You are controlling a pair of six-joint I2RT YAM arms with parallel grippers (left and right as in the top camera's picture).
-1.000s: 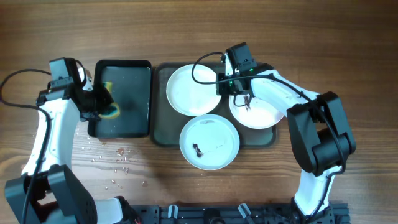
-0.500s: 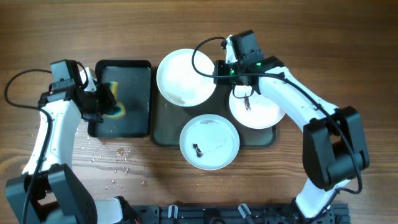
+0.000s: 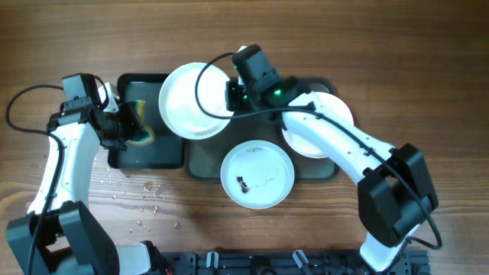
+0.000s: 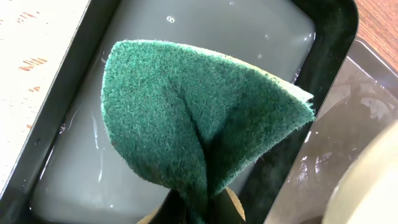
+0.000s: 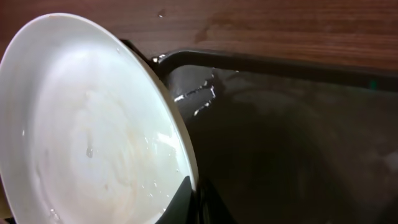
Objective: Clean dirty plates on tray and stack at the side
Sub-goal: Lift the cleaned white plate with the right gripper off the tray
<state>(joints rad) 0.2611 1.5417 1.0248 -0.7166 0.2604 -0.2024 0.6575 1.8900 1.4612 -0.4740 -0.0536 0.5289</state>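
My right gripper (image 3: pixel 231 96) is shut on the rim of a white plate (image 3: pixel 192 100), holding it lifted and tilted over the gap between the tray (image 3: pixel 205 159) and the black tray. In the right wrist view the wet plate (image 5: pixel 93 124) fills the left side, with the gripper (image 5: pixel 196 202) pinching its edge. A second plate (image 3: pixel 257 173), with a dark smudge, lies at the tray's front. The third plate (image 3: pixel 321 136) lies at the right, partly under my right arm. My left gripper (image 3: pixel 124 124) is shut on a green sponge (image 4: pixel 199 118) above the black tray's water.
The smaller black tray (image 3: pixel 157 155) holds shallow water and stands left of the big tray. Water drops (image 3: pixel 145 200) speckle the wooden table in front of it. The held plate's edge (image 4: pixel 373 180) shows close to the sponge in the left wrist view.
My right gripper has carried the plate leftward, from the tray's back left to partly over the black tray. The left arm and its sponge have barely moved.
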